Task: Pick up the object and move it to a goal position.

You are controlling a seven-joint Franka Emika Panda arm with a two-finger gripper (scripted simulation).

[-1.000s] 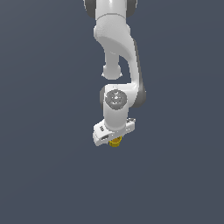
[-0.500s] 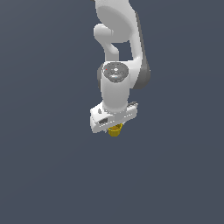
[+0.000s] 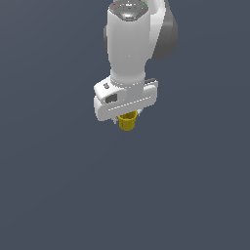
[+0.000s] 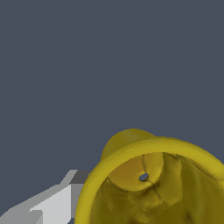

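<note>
End effector (image 3: 128, 115) clamped on mustard-yellow cup (image 3: 128, 121) — cup hung below white hand, rim up; hollow interior (image 4: 148, 188) faced wrist camera.

The cup (image 3: 127, 121) looks like yellow plastic. Its outside is smooth and a bit dull. In the wrist view the inside of the cup (image 4: 148, 188) is bumpy and rough, with little dents and ridges, and the rim is smooth and round. The gripper (image 3: 126, 113) looks like hard white plastic, smooth and a little shiny. One finger (image 4: 48, 205) looks flat and smooth, white and light gray. The arm (image 3: 129, 44) is smooth white with a soft shine, and has a dark gray part that looks dull. The ground (image 3: 53, 185) is plain dark gray-blue, flat and not shiny.
</note>
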